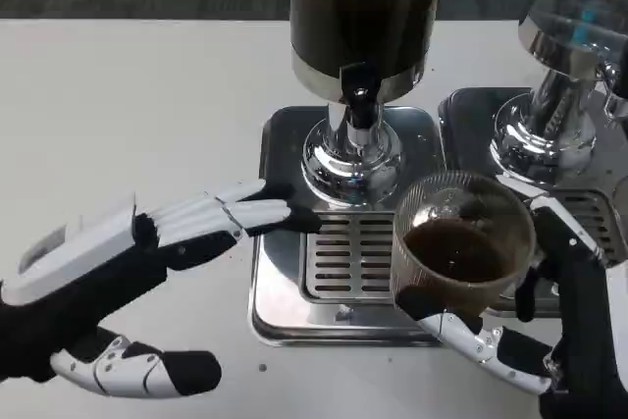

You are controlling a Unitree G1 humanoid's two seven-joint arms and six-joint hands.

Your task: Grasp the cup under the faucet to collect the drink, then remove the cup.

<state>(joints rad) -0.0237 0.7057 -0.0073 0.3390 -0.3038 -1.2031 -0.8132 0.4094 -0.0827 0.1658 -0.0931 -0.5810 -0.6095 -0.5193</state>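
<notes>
A clear ribbed cup (463, 242) holding dark drink sits in my right hand (549, 326), whose fingers wrap its right side and underside. The cup is to the right of the black faucet (359, 95), above the right edge of the grated drip tray (345, 262). The faucet hangs from a dark drink dispenser (363, 17) on a chrome stand (351, 159). My left hand (157, 242) is open at the left, its fingertips reaching the tray's left edge, thumb low near the table's front.
A second dispenser (579, 7) with clear liquid stands at the right on its own chrome base (540, 139) and tray (594, 213). White table (128, 115) stretches bare to the left.
</notes>
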